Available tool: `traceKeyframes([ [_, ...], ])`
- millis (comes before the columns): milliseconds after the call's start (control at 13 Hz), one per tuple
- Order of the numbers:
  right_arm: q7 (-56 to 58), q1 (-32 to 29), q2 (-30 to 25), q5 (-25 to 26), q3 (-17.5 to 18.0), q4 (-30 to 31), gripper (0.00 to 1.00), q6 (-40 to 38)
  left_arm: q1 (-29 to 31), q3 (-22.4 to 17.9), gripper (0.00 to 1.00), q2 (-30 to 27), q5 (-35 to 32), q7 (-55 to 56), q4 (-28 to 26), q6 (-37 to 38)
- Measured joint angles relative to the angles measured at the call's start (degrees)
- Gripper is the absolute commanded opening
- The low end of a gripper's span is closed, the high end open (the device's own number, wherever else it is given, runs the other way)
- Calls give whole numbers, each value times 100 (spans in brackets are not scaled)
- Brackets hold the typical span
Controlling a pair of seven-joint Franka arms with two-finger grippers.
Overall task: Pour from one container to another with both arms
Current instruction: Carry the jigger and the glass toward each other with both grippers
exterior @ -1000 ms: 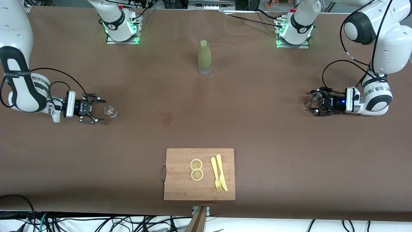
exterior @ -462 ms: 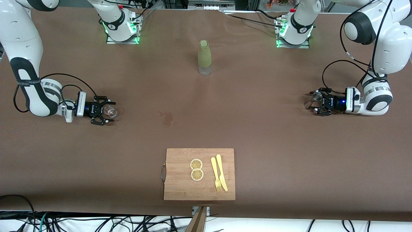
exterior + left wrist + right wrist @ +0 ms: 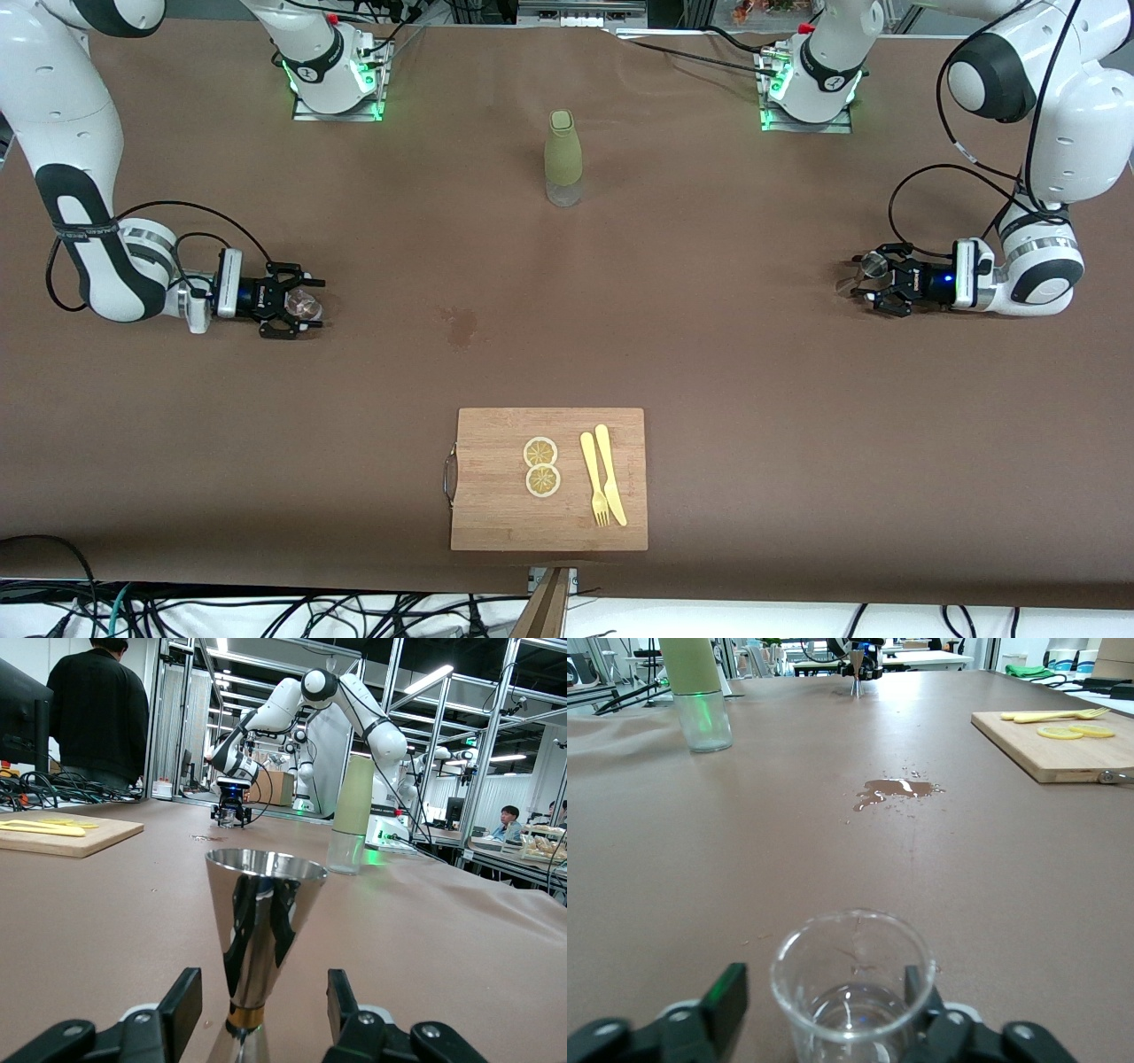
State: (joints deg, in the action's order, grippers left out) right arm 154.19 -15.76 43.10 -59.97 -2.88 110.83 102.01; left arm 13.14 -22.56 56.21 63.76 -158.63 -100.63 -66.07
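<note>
Glass cup (image 3: 852,992) base cut off between claw fingers (image 3: 725,992).

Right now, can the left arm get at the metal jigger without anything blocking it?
Probably yes. The left tool already sits with a finger on each side of the jigger, which stands upright on the table; the gap to either finger looks clear.

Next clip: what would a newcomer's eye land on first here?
The two arms, each low at its own end of the table: the right gripper brackets the glass cup, the left gripper brackets the jigger, jaws not yet touching either. Midway stands the green bottle. Nearer the camera is a cutting board with lemon slices and cutlery, and a wet stain lies between bottle and board.
</note>
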Motion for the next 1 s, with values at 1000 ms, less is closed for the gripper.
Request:
traceKeyframes([
  [1000, -2026, 3, -629, -73, 645, -236, 26, -284, -580, 89, 0, -29, 514, 36, 200, 2],
])
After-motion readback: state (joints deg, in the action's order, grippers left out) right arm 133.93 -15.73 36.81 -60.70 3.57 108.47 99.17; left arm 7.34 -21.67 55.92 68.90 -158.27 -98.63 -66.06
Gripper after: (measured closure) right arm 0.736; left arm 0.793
